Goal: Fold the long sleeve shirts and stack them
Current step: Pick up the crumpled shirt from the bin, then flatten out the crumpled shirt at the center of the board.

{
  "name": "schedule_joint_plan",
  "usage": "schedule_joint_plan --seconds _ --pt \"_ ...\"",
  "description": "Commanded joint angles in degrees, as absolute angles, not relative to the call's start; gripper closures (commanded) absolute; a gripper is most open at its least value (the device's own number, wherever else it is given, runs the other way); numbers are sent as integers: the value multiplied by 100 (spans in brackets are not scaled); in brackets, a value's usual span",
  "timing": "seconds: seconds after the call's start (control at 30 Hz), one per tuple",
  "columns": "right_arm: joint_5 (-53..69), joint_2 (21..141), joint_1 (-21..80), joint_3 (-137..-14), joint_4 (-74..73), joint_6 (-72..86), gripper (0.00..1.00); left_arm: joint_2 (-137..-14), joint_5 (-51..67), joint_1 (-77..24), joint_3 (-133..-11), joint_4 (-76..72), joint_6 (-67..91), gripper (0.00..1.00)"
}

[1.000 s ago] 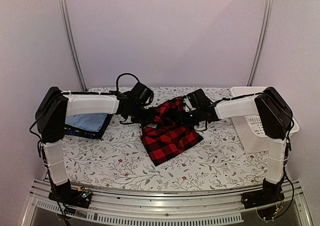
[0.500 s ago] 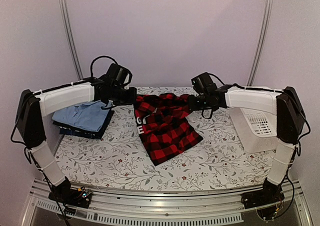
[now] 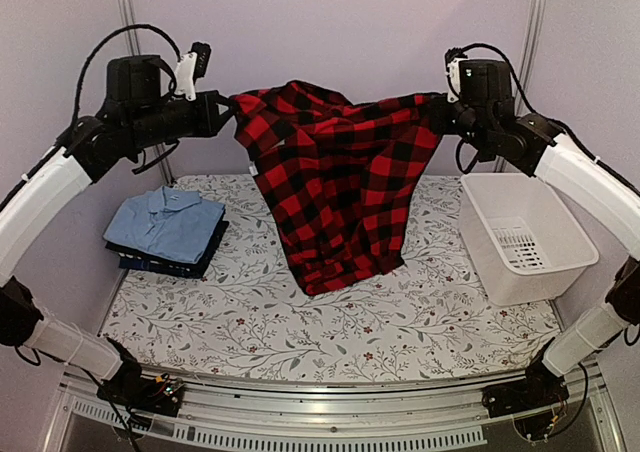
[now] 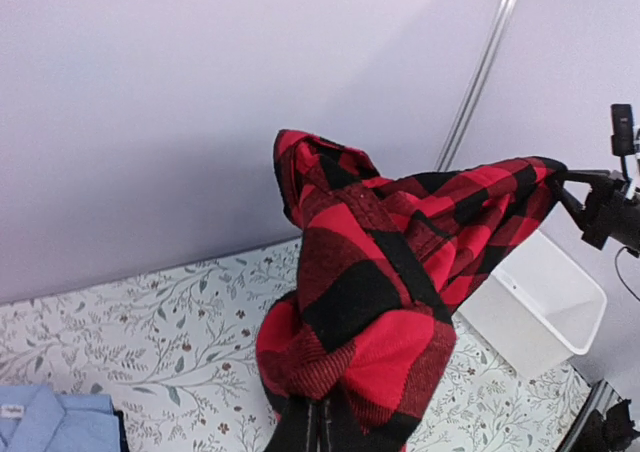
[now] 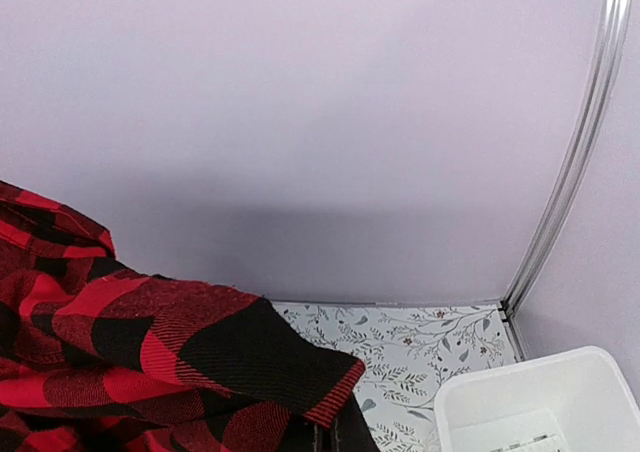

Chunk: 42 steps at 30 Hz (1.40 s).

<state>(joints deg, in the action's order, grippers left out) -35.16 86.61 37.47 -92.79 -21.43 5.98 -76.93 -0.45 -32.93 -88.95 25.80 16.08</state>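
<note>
The red-and-black checked flannel shirt (image 3: 335,187) hangs in the air, stretched between both raised arms, its lower edge touching the table. My left gripper (image 3: 228,107) is shut on the shirt's left top corner; in the left wrist view the cloth (image 4: 385,302) bunches over the jaws. My right gripper (image 3: 442,110) is shut on the right top corner, and the right wrist view shows the cloth (image 5: 150,362) draped to the left. A folded light blue collared shirt (image 3: 168,224) lies on a dark navy garment (image 3: 170,264) at the table's left.
A white plastic basket (image 3: 524,237) stands on the right side of the flower-patterned table (image 3: 250,322). The folded stack sits close to the left edge. Metal posts (image 3: 528,42) run up the back wall corners.
Both arms have risen from low over the table to high up and moved apart, lifting the flannel shirt off the table and spreading it out. The right gripper closed on the shirt.
</note>
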Motion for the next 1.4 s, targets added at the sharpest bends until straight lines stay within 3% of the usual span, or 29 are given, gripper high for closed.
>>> schedule_joint_plan --seconds 0.0,0.37,0.53,0.7,0.8,0.83,0.93,1.0,1.13,1.37 --pt "-3674 7762 3727 -9451 -1305 68 100 -7167 682 -3264 -9402 2216 817 100" --pt "-3068 7243 3727 -10644 -1139 -492 100 -7334 840 -3242 -11162 2528 460 100" --pt "-2722 8254 3435 -11732 -2303 -529 100 -8084 772 -2648 -11871 3129 882 100" --pt "-1031 9572 2320 -11495 -3149 590 100 -9379 2247 -1223 -11222 3329 1898 100" --pt "-551 10394 2012 -10786 -3323 1125 99 -10141 2540 -1011 -10405 3278 2077 100" --pt "-470 10574 1998 -10630 -3403 1273 89 -10339 2520 -1011 -10168 3278 2104 96" --pt "-214 11018 2007 -10112 -3408 1595 49 -10501 2230 -1011 -9338 3057 2273 58" --pt "-230 10960 2058 -9768 -3170 1671 33 -10376 2042 -1019 -9016 2855 2308 37" --pt "-369 10911 2204 -9669 -3232 1636 28 -10169 1853 -1081 -8774 2857 2262 30" --pt "-81 11175 2976 -9503 -2951 1706 28 -9821 1677 -1721 -7929 2632 2390 35"
